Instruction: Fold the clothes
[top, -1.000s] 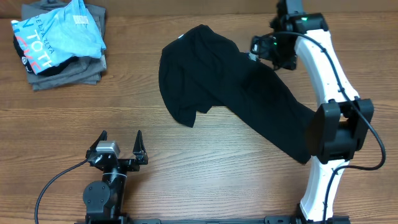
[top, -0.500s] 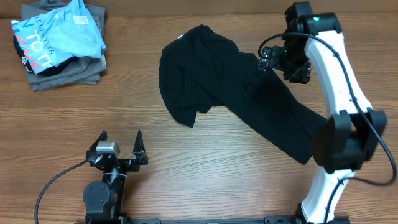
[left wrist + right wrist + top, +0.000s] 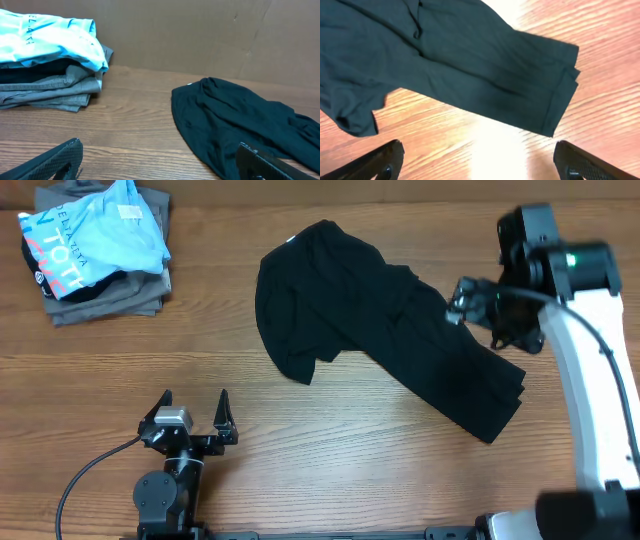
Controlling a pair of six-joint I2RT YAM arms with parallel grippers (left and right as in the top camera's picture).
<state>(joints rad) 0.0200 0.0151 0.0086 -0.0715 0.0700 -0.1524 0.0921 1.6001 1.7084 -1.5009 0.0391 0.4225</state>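
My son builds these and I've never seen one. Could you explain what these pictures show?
Two robot arms work at a wooden table. One picture looks down from above: the left arm sits at the bottom edge, the white right arm reaches in from the right. The other two come from cameras on each wrist; the dark tips in their bottom corners are that arm's own jaws. A crumpled black T-shirt lies mid-table; a light-blue shirt tops grey folded garments at far left. Both sets of jaws are open; nothing is held.

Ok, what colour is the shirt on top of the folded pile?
The shirt is light blue with white lettering, clearest in the overhead view.
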